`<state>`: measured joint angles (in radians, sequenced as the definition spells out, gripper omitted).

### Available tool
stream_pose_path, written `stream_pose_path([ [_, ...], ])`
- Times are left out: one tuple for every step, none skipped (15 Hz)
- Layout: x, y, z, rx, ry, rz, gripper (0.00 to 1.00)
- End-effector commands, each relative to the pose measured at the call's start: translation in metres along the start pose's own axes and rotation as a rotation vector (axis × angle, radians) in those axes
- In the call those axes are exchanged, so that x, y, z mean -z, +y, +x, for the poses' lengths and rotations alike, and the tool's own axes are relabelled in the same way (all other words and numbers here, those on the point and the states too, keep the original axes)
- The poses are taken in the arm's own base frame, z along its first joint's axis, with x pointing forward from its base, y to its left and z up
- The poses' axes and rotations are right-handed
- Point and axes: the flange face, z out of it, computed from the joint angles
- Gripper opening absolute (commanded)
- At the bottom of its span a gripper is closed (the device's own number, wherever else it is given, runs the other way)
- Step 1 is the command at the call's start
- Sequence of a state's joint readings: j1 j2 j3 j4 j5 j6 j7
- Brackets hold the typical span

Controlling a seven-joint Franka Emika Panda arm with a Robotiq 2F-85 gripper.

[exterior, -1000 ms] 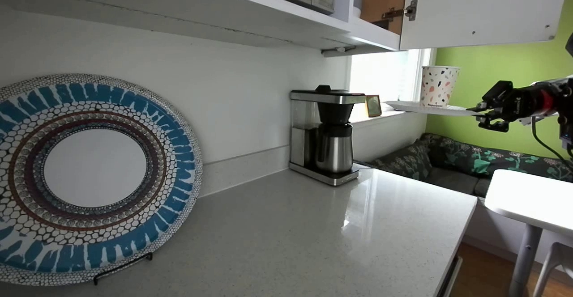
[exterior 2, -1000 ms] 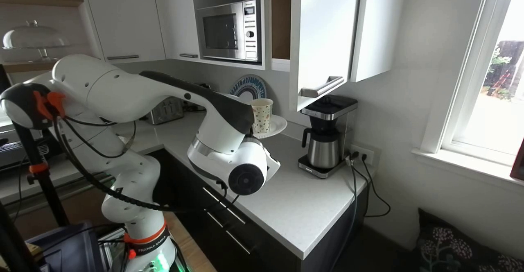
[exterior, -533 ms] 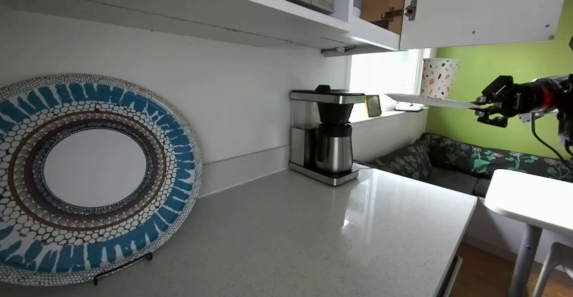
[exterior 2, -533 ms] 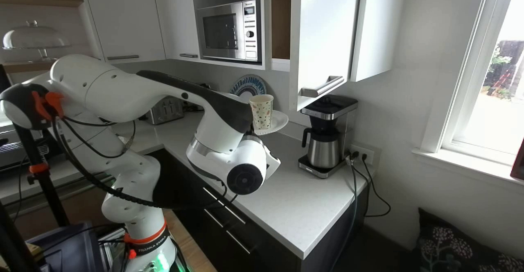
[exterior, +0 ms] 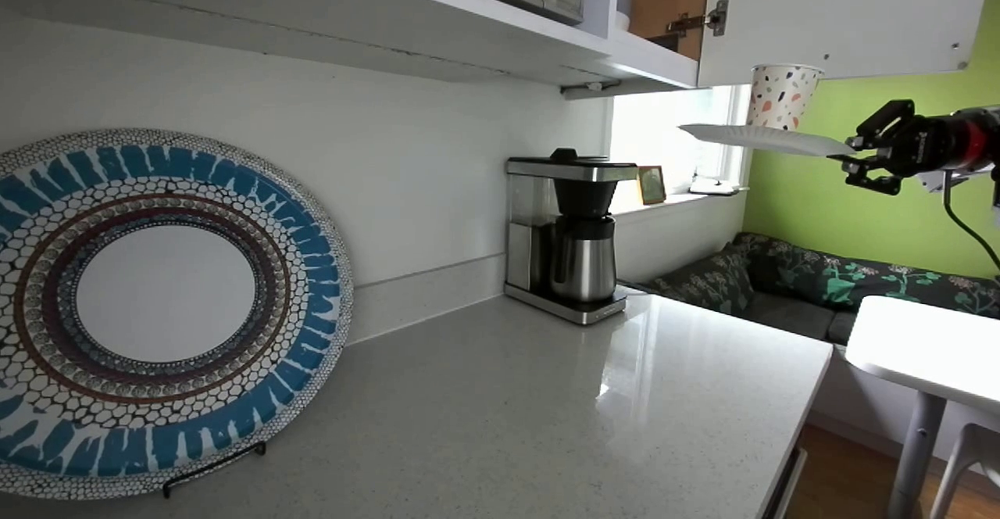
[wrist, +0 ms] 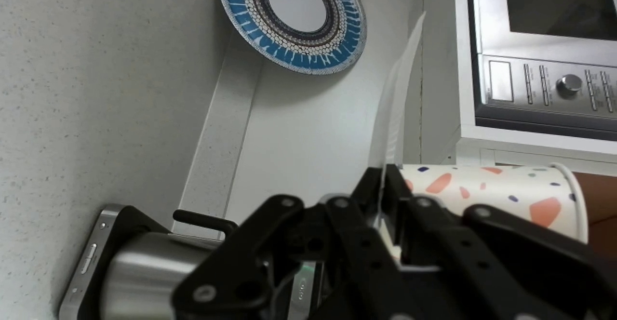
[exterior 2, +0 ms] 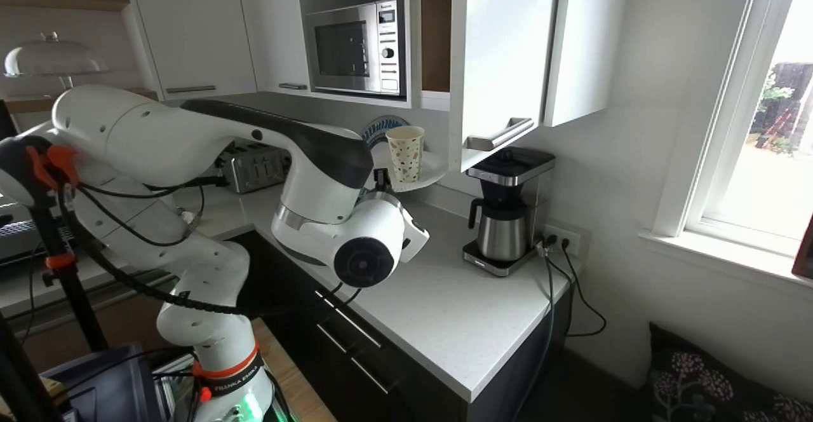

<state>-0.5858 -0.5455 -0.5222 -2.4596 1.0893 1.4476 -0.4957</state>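
Observation:
My gripper (wrist: 384,169) is shut on the rim of a thin white plate (wrist: 400,93), which stands edge-on between the two black fingertips in the wrist view. In an exterior view the plate (exterior: 750,137) juts out from the gripper (exterior: 848,152), held high in the air and slightly tilted. A paper cup with coloured terrazzo flecks (exterior: 783,98) stands upright on it. The arm hides part of the gripper in an exterior view, where the cup (exterior 2: 406,155) and the plate (exterior 2: 433,168) show behind the wrist. Whether the cup contains anything cannot be seen.
An open white cabinet door (exterior: 844,15) hangs close above and behind the cup; its handle (exterior 2: 502,136) shows too. Below stands a coffee maker (exterior: 584,269) on the grey counter (exterior: 508,409). A blue patterned plate (wrist: 308,45) leans on the wall, near a microwave (exterior 2: 356,47).
The gripper, plate and cup have risen together. More of the plate's underside shows in an exterior view. The cup has stayed upright on the plate.

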Motion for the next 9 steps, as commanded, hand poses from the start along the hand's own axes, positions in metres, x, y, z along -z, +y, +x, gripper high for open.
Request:
stream_pose_path([
  [0.005,-0.018,-0.008,-0.037,0.012,0.005,0.02],
  [0.005,-0.022,-0.009,-0.043,0.014,0.003,0.02],
  [0.005,-0.026,-0.010,-0.049,0.017,0.000,0.02],
  [0.005,-0.029,-0.010,-0.051,0.016,-0.002,0.02],
  [0.005,-0.032,-0.011,-0.054,0.018,-0.005,0.02],
  [0.004,-0.035,-0.011,-0.061,0.016,-0.007,0.02],
  [0.004,-0.038,-0.009,-0.068,0.015,-0.020,0.02],
  [0.003,-0.040,-0.009,-0.075,0.014,-0.025,0.02],
  [0.003,-0.044,-0.007,-0.077,0.014,-0.033,0.02],
])
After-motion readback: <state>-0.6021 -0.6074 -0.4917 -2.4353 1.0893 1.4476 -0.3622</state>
